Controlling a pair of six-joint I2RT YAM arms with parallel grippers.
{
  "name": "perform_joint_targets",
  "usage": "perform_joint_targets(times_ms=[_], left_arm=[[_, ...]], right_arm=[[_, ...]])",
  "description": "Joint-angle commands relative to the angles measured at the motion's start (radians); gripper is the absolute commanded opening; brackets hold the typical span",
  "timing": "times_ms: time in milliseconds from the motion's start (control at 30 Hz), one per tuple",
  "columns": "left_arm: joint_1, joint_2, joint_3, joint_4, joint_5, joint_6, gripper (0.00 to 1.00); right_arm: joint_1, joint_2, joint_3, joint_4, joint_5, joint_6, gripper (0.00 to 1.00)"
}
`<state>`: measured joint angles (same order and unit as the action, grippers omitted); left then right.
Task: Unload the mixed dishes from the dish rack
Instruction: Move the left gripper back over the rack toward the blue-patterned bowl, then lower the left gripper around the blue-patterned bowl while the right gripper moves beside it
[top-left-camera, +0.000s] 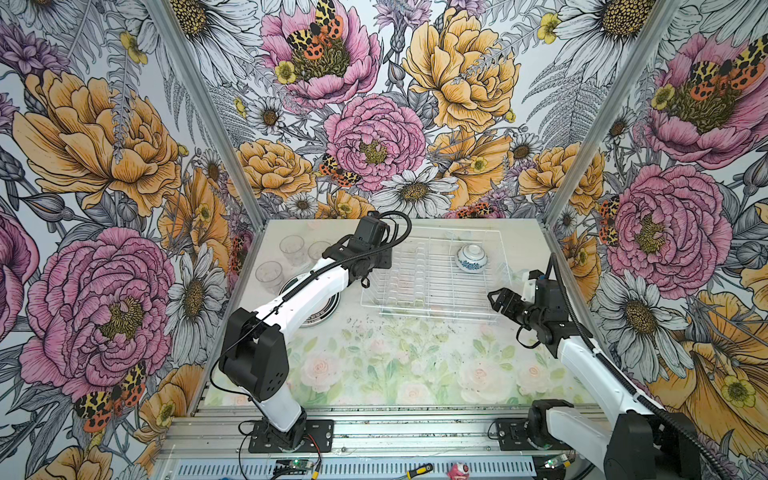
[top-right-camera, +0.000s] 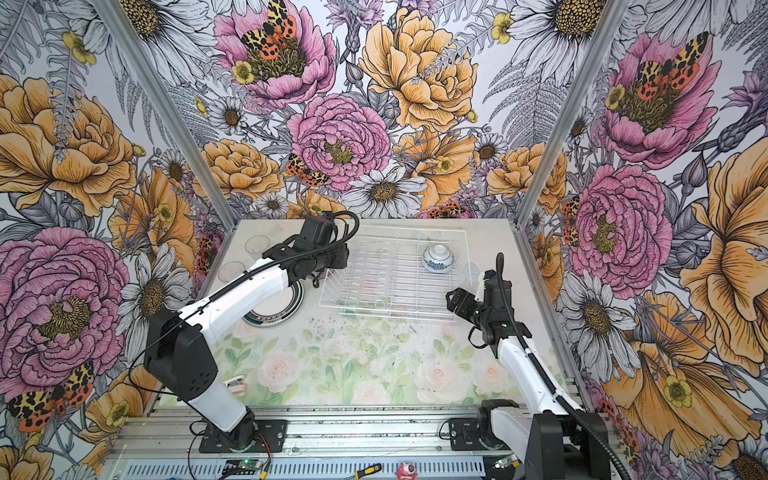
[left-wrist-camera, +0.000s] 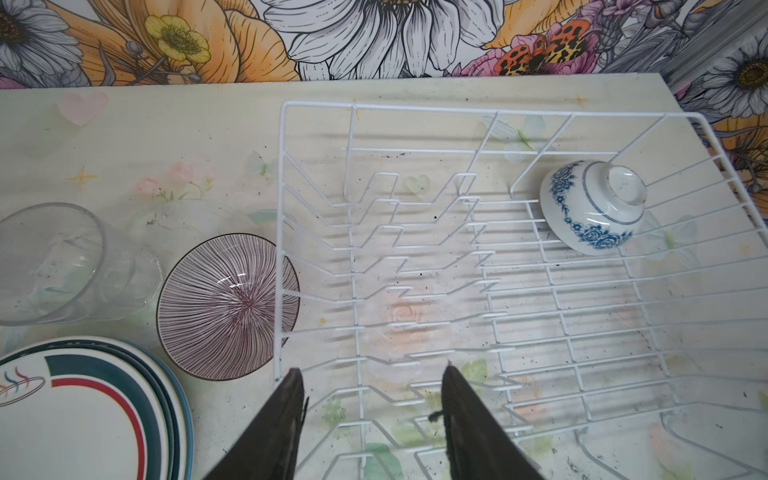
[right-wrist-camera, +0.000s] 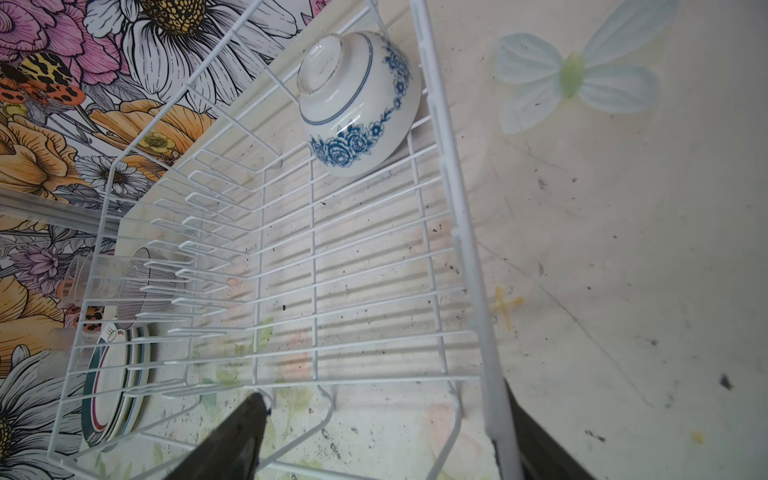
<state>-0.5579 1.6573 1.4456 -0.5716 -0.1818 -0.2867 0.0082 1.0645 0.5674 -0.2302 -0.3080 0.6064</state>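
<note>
Blue-flowered bowl foot-up in crosswise dish rack; striped bowl only in wrist views; left gripper, right gripper agape.

**Coated wire, glaze and glass on a scuffed matt top**

The dish rack is thin wire with a smooth white coating. The blue-patterned bowl inside it, at far right, looks like glossy glazed ceramic, as do the striped bowl and the plates left of the rack. The tumblers are clear glass. The table is matt, speckled with dark grime.
</note>
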Motion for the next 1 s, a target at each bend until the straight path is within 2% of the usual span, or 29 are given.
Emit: perform_joint_targets(times_ms=[0, 300, 433, 600, 800, 967], left_arm=[[-0.021, -0.01, -0.016, 0.049, 0.029, 0.013, 0.55], [-0.094, 0.095, 0.057, 0.138, 0.137, -0.026, 0.57], [-0.112, 0.181, 0.091, 0.242, 0.265, -0.098, 0.58], [-0.117, 0.303, 0.152, 0.344, 0.411, -0.212, 0.64], [-0.134, 0.406, 0.254, 0.362, 0.453, -0.269, 0.73], [-0.142, 0.461, 0.292, 0.411, 0.465, -0.312, 0.77]], right_arm=[[0.034, 0.021, 0.042, 0.026, -0.023, 0.01, 0.85], [0.039, -0.003, 0.038, 0.025, -0.014, 0.01, 0.85], [0.033, -0.047, 0.019, 0.025, 0.006, 0.012, 0.85], [0.018, -0.1, -0.029, 0.026, 0.045, 0.012, 0.86], [0.013, -0.152, -0.074, 0.027, 0.067, 0.023, 0.88], [0.012, -0.138, -0.064, 0.027, 0.078, 0.011, 0.89]])
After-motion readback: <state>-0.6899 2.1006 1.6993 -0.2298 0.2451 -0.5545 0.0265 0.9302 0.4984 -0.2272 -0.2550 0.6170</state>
